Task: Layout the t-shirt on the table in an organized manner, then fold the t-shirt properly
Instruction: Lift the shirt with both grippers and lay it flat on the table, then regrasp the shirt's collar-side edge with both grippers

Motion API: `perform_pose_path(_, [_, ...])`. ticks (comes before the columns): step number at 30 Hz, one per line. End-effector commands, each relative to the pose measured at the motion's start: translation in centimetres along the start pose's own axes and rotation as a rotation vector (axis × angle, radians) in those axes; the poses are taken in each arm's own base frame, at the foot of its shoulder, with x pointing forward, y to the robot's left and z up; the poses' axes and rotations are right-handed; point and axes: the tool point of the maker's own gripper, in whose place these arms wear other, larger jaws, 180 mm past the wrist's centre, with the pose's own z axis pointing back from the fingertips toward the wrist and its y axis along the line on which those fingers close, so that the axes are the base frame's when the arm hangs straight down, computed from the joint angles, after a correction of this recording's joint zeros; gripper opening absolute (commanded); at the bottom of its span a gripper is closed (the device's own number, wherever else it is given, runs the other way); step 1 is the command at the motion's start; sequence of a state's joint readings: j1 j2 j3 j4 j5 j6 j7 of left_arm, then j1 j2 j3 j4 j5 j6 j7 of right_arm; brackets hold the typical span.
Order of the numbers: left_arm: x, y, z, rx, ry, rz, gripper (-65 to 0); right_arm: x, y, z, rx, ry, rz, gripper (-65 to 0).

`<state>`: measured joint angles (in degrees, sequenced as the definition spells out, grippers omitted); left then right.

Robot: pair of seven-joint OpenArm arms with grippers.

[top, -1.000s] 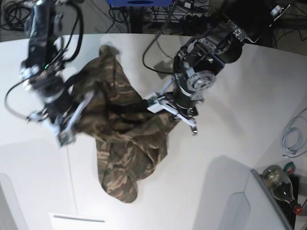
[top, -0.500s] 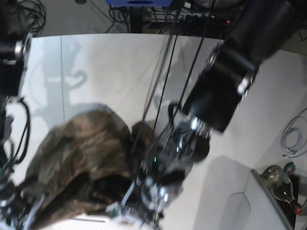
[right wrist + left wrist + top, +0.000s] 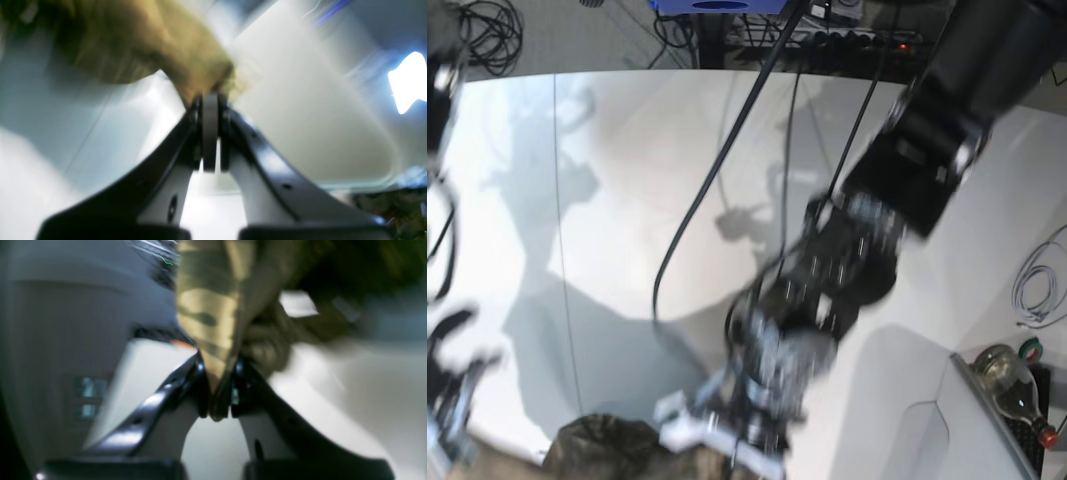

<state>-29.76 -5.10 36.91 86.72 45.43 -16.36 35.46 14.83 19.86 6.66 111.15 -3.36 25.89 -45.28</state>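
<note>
T-shirt [image 3: 213, 306] hoisted off the table [image 3: 627, 180] — left gripper [image 3: 218, 390] and right gripper [image 3: 210, 133] each clamped tight on a pinch of cloth, probably to let it unfurl before laying flat.

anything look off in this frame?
Yes. The t-shirt is off the table, bunched and hanging at the base view's bottom edge. The left gripper and the right gripper each pinch a wad of it. Heavy blur.
</note>
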Motion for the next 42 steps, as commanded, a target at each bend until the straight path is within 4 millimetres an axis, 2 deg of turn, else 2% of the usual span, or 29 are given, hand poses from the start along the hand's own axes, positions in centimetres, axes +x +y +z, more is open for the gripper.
perform_pose_path(1, [0.3, -0.3, 1.2, 0.025, -0.02, -0.017, -65.0, -0.8, 0.4, 0.8, -0.006, -0.003, -0.022, -64.8])
perform_pose_path(3, [-2.4, -6.8, 4.2, -0.084, 0.028, -0.051, -65.0, -6.5, 5.3, 1.9, 0.086, 0.127, -0.116, -64.8])
perform_pose_path(7, [-5.9, -18.7, 9.9, -0.34, 0.115, -0.075, -65.0, -14.8, 14.5, 3.3, 0.248, 0.26, -0.301, -64.8])
perform_pose_path(10, [-7.6, -24.6, 13.2, -0.485, 0.17, -0.082, -65.0, -19.0, 19.2, 4.1, 0.316, 0.358, -0.41, -64.8])
perform_pose_path(13, [-7.8, -27.1, 15.6, -0.551, 0.184, -0.072, -65.0, -21.1, 20.1, 5.1, 0.312, 0.418, -0.462, -64.8])
perform_pose_path(16, [-7.1, -27.5, 16.8, -0.564, 0.173, -0.048, -65.0, -21.3, 19.8, 6.2, 0.296, 0.425, -0.468, -64.7])
perform_pose_path(19, [-6.7, -27.3, 17.1, -0.56, 0.167, -0.035, -65.0, -21.0, 19.5, 7.2, 0.286, 0.417, -0.454, -63.0])
perform_pose_path(21, [-6.6, -26.7, 17.0, -0.546, 0.173, -0.032, -65.0, -21.1, 19.1, 8.1, 0.276, 0.451, -0.449, -54.2])
perform_pose_path(23, [-6.8, -25.7, 16.9, -0.522, 0.205, -0.031, -65.0, -21.4, 17.5, 8.8, 0.235, 0.487, -0.447, -42.5])
perform_pose_path(24, [-6.8, -25.0, 16.8, -0.506, 0.217, -0.028, -59.9, -21.3, 16.8, 9.1, 0.215, 0.496, -0.455, -36.6])
perform_pose_path(25, [-6.6, -24.2, 16.7, -0.485, 0.228, -0.02, -50.5, -21.2, 15.8, 9.3, 0.185, 0.496, -0.459, -31.7])
perform_pose_path(26, [-6.7, -23.8, 17.0, -0.478, 0.239, -0.014, -43.6, -21.1, 14.9, 9.5, 0.159, 0.493, -0.458, -28.5])
perform_pose_path(28, [-7.3, -22.7, 17.7, -0.457, 0.275, -0.004, -30.1, -20.6, 13.3, 9.6, 0.114, 0.468, -0.46, -26.6])
perform_pose_path(31, [-9.4, -22.0, 19.5, -0.446, 0.341, 0.034, -16.6, -19.4, 11.5, 8.7, 0.072, 0.424, -0.464, -26.7])
perform_pose_path(33, [-11.3, -20.9, 20.9, -0.423, 0.404, 0.076, -14.0, -18.4, 10.2, 7.4, 0.054, 0.389, -0.454, -26.7])
perform_pose_path(36, [-13.8, -18.8, 21.7, -0.365, 0.486, 0.146, -15.1, -18.0, 8.9, 5.3, 0.052, 0.366, -0.444, -26.7])
perform_pose_path(38, [-14.7, -17.6, 20.4, -0.325, 0.501, 0.257, -22.5, -18.1, 8.3, 2.9, 0.059, 0.369, -0.462, -26.9])
perform_pose_path(40, [-15.0, -16.9, 18.3, -0.306, 0.486, 0.425, -39.0, -19.3, 8.6, 0.5, 0.092, 0.407, -0.496, -29.6])
perform_pose_path(41, [-14.9, -16.5, 16.9, -0.298, 0.47, 0.523, -53.6, -19.7, 8.7, -0.8, 0.107, 0.413, -0.514, -34.8])
perform_pose_path(42, [-14.8, -16.2, 15.4, -0.294, 0.455, 0.61, -65.0, -20.2, 9.0, -1.9, 0.122, 0.417, -0.532, -43.7])
